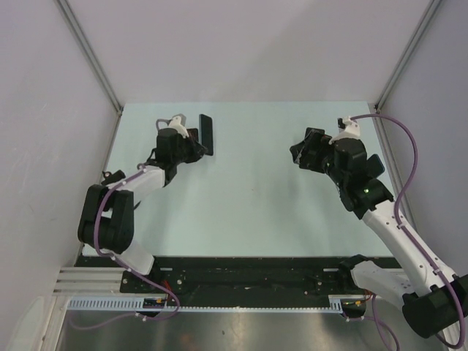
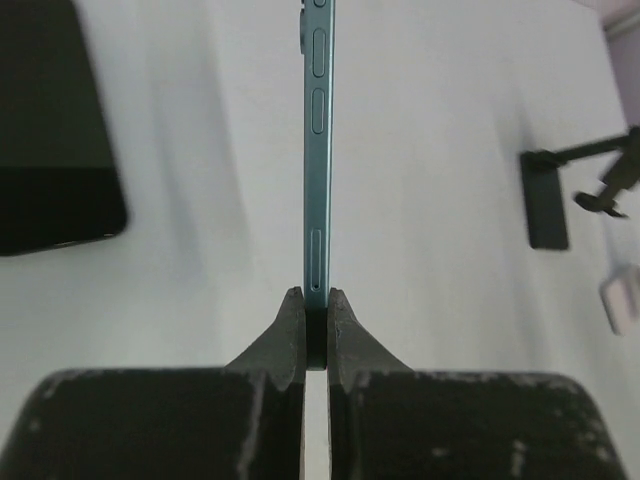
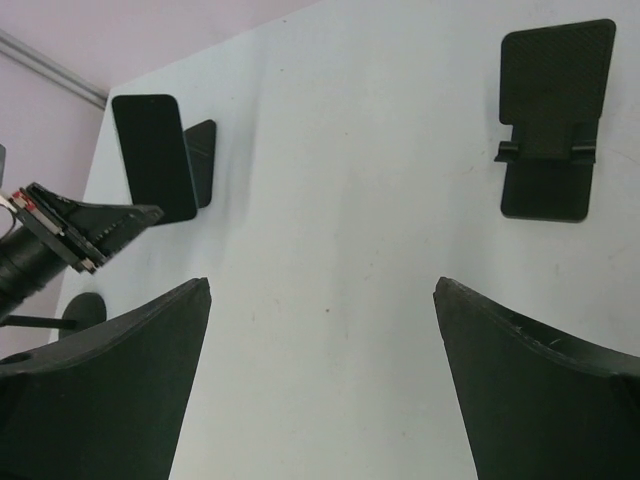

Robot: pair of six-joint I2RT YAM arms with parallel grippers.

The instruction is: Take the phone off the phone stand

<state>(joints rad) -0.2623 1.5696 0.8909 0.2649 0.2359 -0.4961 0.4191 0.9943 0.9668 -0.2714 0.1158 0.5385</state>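
Pinching the near end of the phone (image 2: 318,150) between fingers closed tight on it, the left gripper (image 2: 316,295) holds it edge-on. The phone's slim teal side, with its buttons, runs straight away from the fingertips, and the pale table (image 1: 248,212) lies behind it. Just left of the phone is a black flat object (image 2: 50,130); what it is cannot be told. The right gripper (image 3: 322,285) is spread wide with nothing between its fingers. Beyond its right finger the phone stand (image 3: 548,120) sits on the table, well apart from the phone. Counted: one phone, one phone stand, one black flat object, two grippers.
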